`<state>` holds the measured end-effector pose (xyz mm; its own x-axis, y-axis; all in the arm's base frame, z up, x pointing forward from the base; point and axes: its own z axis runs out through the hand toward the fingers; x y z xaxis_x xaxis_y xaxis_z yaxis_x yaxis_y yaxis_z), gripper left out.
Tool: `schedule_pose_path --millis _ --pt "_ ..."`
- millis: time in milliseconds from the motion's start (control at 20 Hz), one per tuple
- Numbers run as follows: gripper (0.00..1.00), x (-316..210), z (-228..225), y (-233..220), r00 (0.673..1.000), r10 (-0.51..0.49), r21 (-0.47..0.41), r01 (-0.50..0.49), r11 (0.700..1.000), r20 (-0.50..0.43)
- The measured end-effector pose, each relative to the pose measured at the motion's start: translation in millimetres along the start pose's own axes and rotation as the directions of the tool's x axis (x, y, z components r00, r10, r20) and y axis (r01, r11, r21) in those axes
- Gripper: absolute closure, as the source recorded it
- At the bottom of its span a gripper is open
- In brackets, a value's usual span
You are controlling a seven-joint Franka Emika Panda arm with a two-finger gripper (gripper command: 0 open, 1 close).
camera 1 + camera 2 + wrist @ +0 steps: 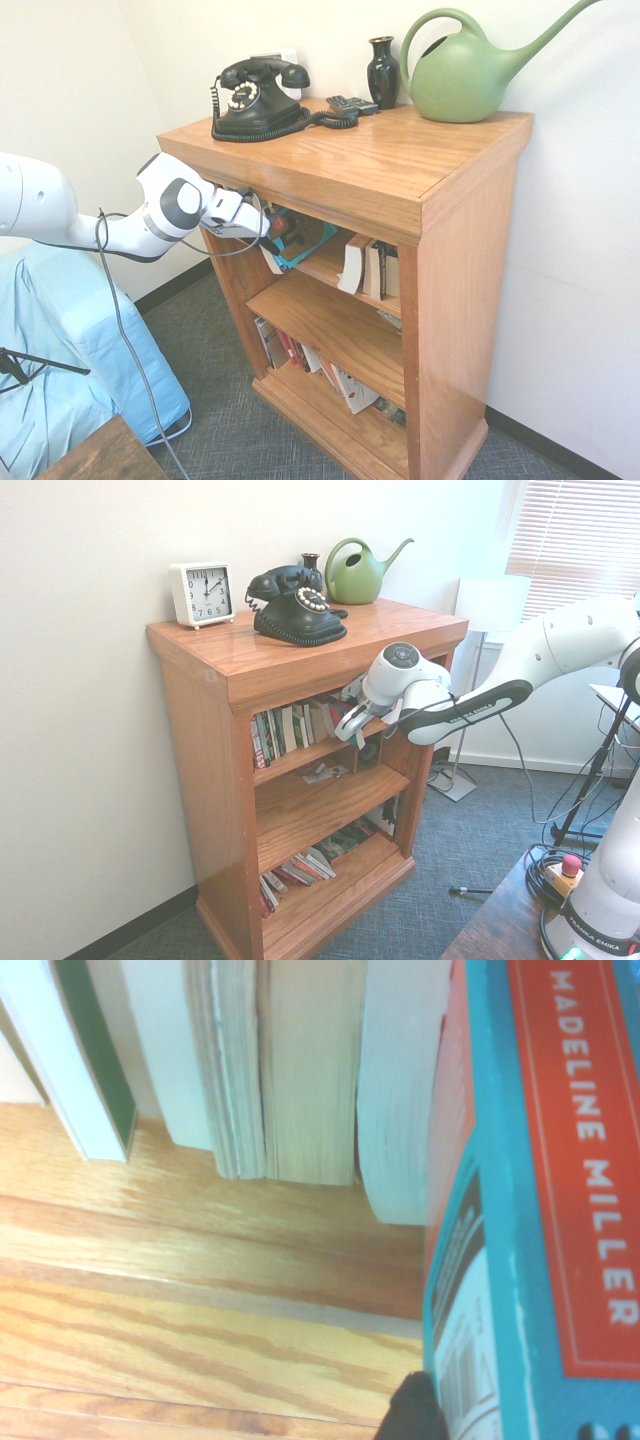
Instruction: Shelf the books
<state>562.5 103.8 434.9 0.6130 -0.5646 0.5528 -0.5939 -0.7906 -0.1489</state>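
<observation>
We are holding the blue book (300,240) at the mouth of the bookcase (470,250), just under its top board. Our gripper (268,228) is reaching in from the open front, and its jaws are pressed tight, pinching the blue book near one end. We think that is so the other end can go in first.

The blue book is leaning, not standing straight yet. It is partly inside the top shelf (180,1260) of the bookcase, and its cover with the red band (580,1160) is showing close up in the wrist view. The row of books (300,1070) is already standing at the back of that same shelf, with the page edges facing us. The blue book is just beside the last one in the row. We cannot tell if they are touching.

We are pointing the gripper downward and inward so the blue book can slip under the top board without bumping it. To our eyes the job is partly done: the blue book needs pushing deeper and standing up next to the row.
</observation>
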Motion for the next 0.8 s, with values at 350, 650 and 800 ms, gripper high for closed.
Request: schedule_pose_path --millis 350,650,800 --pt "0.0 0 1 1 1.0 -0.004 -0.004 0.004 1.0 -0.008" --pt "0.0 3 3 5 1.0 0.0 -0.009 -0.001 1.0 -0.009" --pt "0.0 5 5 10 1.0 0.006 -0.013 -0.006 1.0 -0.01"
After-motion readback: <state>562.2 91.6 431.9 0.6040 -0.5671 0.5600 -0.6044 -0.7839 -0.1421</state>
